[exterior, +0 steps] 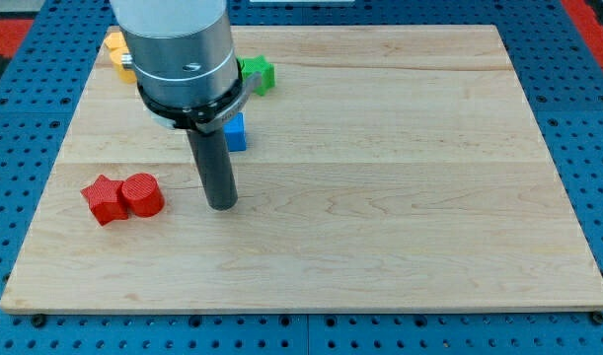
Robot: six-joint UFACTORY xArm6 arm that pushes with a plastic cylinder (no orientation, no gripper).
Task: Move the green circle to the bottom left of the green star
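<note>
My tip (pixel 221 204) rests on the wooden board (pixel 380 197) at the view's left centre. A green block (pixel 258 72), its shape partly hidden by the arm, sits near the view's top left. I cannot tell whether it is the circle or the star, and no second green block shows. The tip is well below that green block and just right of a red cylinder (pixel 142 194).
A red star-like block (pixel 103 199) touches the red cylinder on its left. A blue block (pixel 236 131) peeks out behind the rod. A yellow block (pixel 116 51) sits at the view's top left corner, partly hidden by the arm.
</note>
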